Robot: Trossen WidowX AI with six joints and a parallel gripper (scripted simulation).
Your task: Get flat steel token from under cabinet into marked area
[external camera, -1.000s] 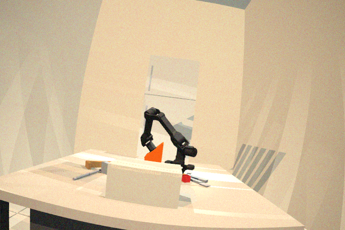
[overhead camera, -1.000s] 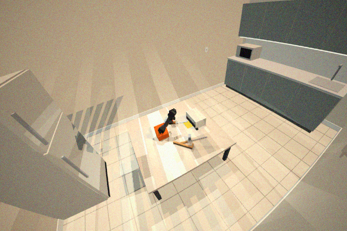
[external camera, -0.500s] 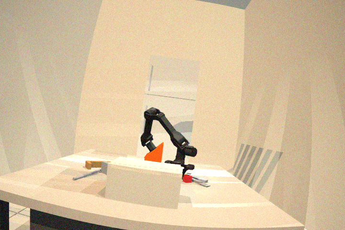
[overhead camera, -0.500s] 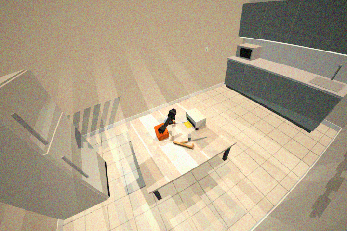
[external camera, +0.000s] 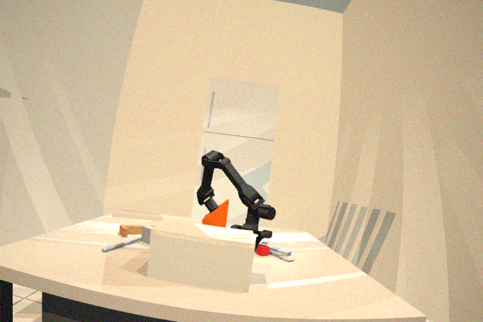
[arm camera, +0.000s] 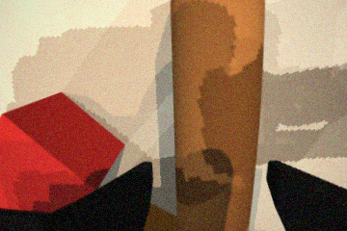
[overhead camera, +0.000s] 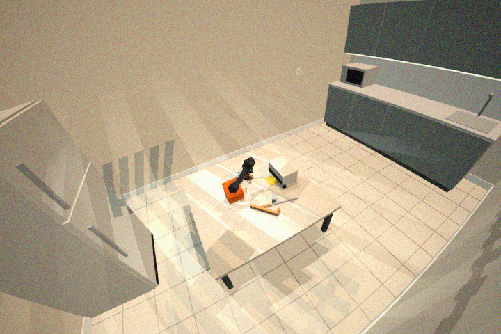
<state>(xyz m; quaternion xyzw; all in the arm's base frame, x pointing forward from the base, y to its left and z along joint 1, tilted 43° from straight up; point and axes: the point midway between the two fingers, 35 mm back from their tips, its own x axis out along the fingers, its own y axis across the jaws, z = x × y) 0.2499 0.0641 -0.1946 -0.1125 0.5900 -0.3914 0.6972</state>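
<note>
End effector: The end effector (overhead camera: 250, 176) (external camera: 259, 239) (arm camera: 209, 170) is opened a bit past halfway; nothing is gripped, and the tool handle (overhead camera: 251, 177) (arm camera: 217, 106) is straddled with a gap on each side.
Token: It cannot be made out in any view; it is presumed to be under the cabinet (overhead camera: 289, 177) (external camera: 200, 261), at three o'clock from the end effector in the top view.
Tool handle: If a grip is intended, the fingers should be centred, lowered evenly and closed squarely; if a release, they should be lifted straight up before any sideways travel.
Marked area: The yellow marked area (overhead camera: 270, 180) lies at three o'clock, before the cabinet; the rod should be kept low and in line there.
Red block: The red block (external camera: 262, 250) (arm camera: 56, 149) sits at nine o'clock in the wrist view, close by one finger, and could be nudged by wider opening.
Tabletop: Its wall-side edge lies towards twelve o'clock from above; more room for swinging is judged to be offered towards six, beyond the spare tools (overhead camera: 264, 209) (external camera: 131, 230) on the tabletop (overhead camera: 298, 220) (external camera: 318, 296) (arm camera: 316, 38).
</note>
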